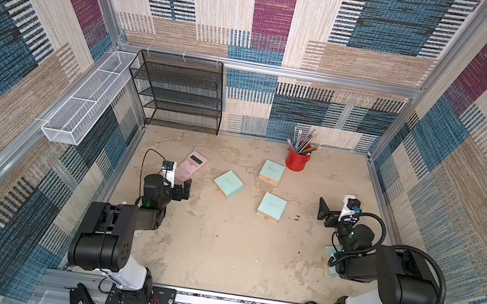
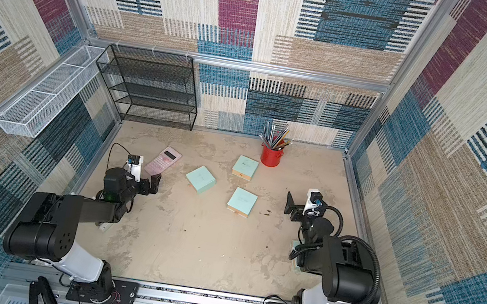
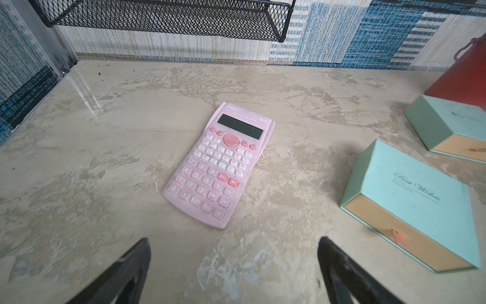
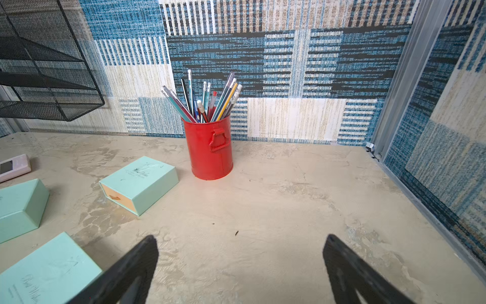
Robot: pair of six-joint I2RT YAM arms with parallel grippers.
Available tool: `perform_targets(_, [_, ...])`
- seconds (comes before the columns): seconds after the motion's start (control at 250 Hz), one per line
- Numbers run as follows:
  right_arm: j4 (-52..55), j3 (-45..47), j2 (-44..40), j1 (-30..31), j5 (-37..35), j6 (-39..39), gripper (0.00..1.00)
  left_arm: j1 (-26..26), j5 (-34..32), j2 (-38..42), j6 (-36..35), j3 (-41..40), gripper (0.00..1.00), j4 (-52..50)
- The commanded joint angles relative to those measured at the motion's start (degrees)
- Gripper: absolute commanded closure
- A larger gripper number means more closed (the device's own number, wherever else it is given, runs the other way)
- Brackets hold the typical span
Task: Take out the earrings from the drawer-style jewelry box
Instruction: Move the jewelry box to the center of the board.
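Three mint-green drawer-style jewelry boxes lie mid-table in both top views: a left one [image 1: 228,184] [image 2: 200,179], a back one [image 1: 271,171] [image 2: 245,167] and a near one [image 1: 272,207] [image 2: 242,202]. Their tan drawer fronts [image 3: 399,234] [image 4: 118,198] look pushed in. The earrings are hidden. My left gripper [image 1: 183,191] [image 3: 233,240] stands open over bare table just short of the pink calculator, left of the boxes. My right gripper [image 1: 324,214] [image 4: 241,237] is open too, right of the near box [image 4: 47,273], with nothing between its fingers.
A pink calculator [image 1: 191,166] [image 3: 221,168] lies at the left. A red can of pencils [image 1: 297,159] [image 4: 209,147] stands at the back beside the back box. A black mesh shelf [image 1: 178,90] fills the back left corner. Another mint box [image 1: 327,259] shows partly under my right arm.
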State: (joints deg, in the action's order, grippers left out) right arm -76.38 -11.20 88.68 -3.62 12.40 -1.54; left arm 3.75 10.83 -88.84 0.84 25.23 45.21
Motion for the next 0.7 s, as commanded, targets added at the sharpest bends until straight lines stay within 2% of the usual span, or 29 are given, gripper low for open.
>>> perform_targets(0.0, [-0.93,-0.02,0.00,0.10,0.26,-0.13,0.01,0.12,0.68,0.32,-2.60,-0.25,0.01,1.26])
perform_targets(0.696, [-0.12,-0.44,0.07,0.10,0.34,-0.31,0.01,0.01,0.36,0.25,-2.73,-0.10,0.01,0.95])
